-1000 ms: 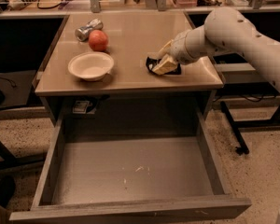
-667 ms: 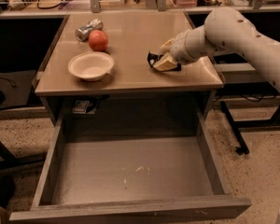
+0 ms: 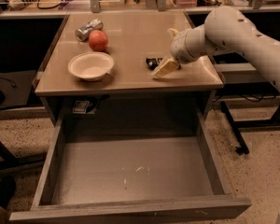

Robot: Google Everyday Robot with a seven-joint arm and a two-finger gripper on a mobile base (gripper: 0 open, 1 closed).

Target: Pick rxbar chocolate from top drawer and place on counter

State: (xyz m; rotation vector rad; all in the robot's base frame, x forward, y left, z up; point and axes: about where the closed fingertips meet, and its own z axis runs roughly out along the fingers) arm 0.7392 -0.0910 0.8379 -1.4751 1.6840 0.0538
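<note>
Tan counter above the pulled-out top drawer | gripper over the counter's right side, fingers spread, holding nothing | rxbar chocolate flat on the counter beside the lower finger: probably light, thin, slick; pinch across its narrow width.

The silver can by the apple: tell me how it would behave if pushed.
Lying on its side, the silver can would probably roll if pushed across its length; the apple beside it might stop it. Its shiny metal skin may slip in a grasp. The gripper hangs open by the rxbar chocolate on the counter.
</note>
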